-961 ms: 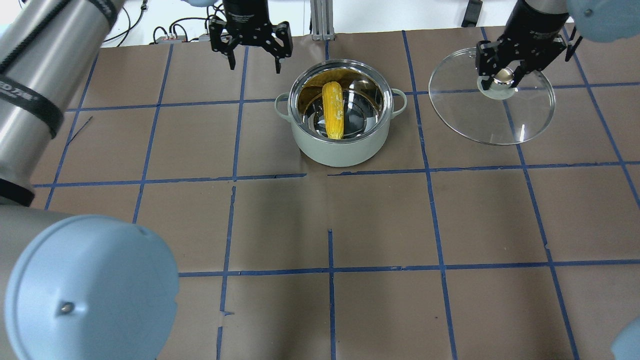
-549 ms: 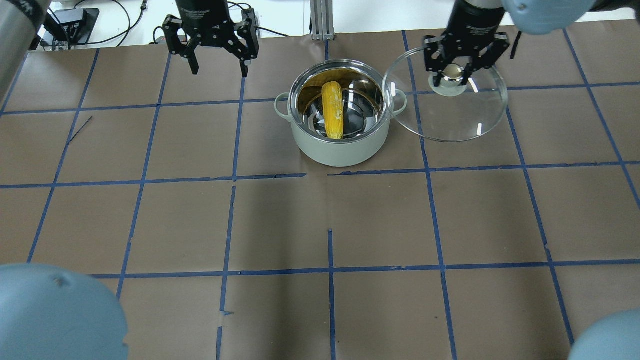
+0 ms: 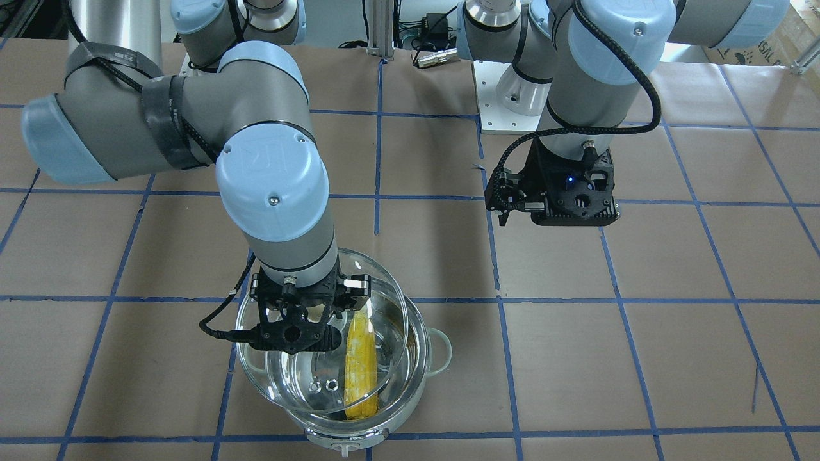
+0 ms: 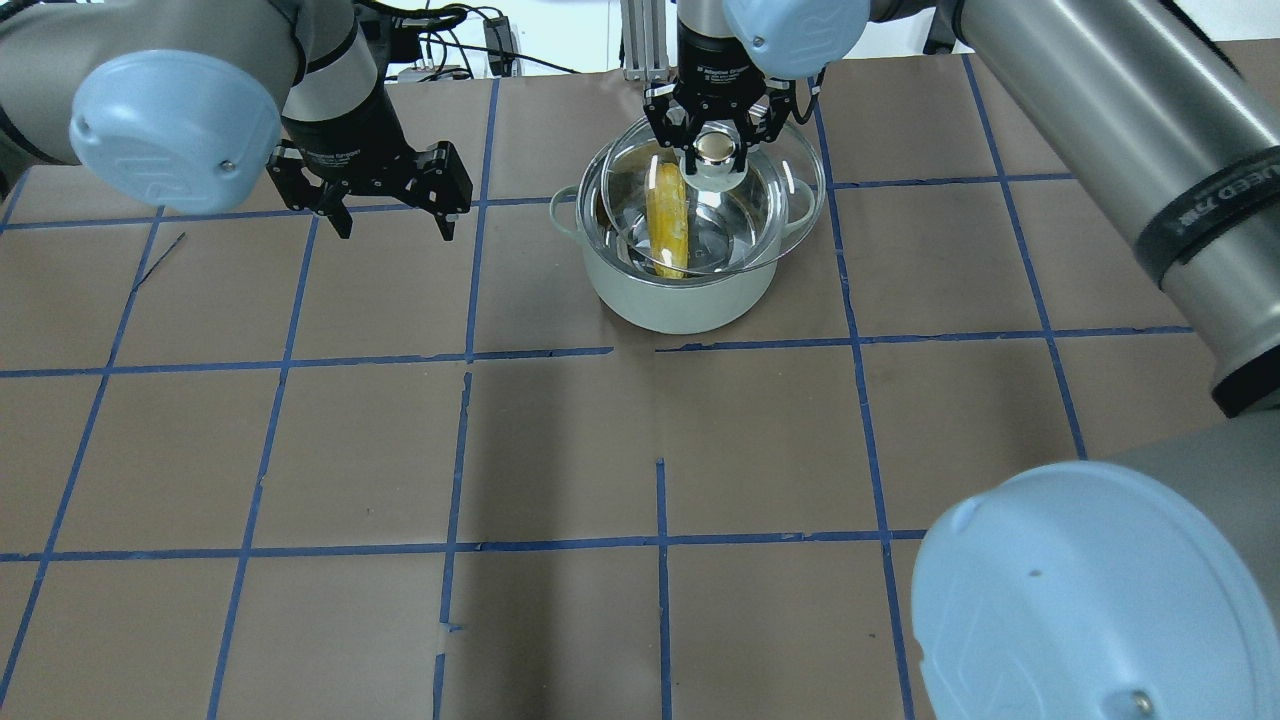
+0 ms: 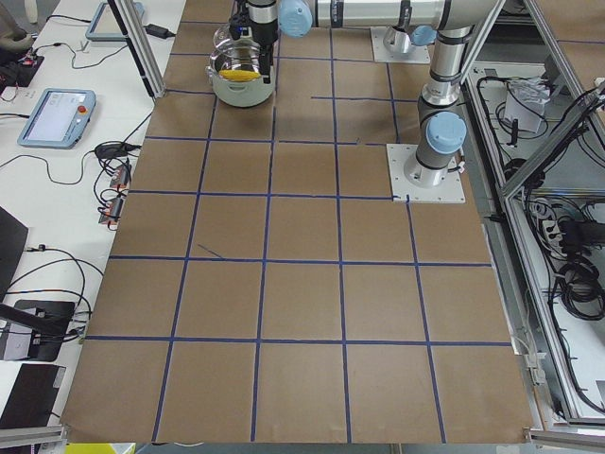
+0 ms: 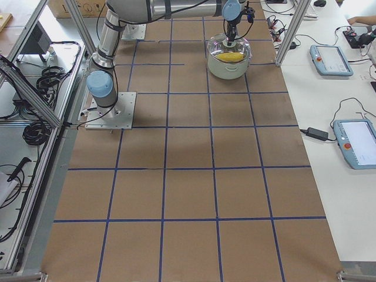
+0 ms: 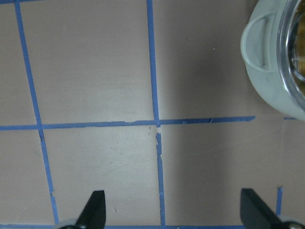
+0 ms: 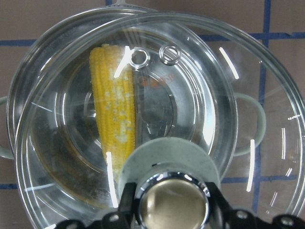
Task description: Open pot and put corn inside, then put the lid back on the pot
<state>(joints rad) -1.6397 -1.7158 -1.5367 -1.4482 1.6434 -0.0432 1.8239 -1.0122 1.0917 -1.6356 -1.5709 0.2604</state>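
while the corn (image 4: 668, 220) lies inside the pot (image 4: 680, 300) at the far middle of the tabletop (image 4: 760, 440), the lid (image 4: 785, 195) hangs over the pot's mouth, off-centre, not seated on the rim. the right claw (image 4: 714, 150) pinches the lid's knob. the left claw (image 4: 393, 232) hovers wide and empty, beside the pot.

The lid (image 5: 230, 42) hangs over the pot (image 5: 242, 92) holding corn (image 5: 240, 75).

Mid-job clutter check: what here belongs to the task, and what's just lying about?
In the job: round pale steel-rimmed pot, yellow corn cob, clear glass dome lid, right gripper.
Lying about: blue-framed tablet on the side bench, black power adapter.
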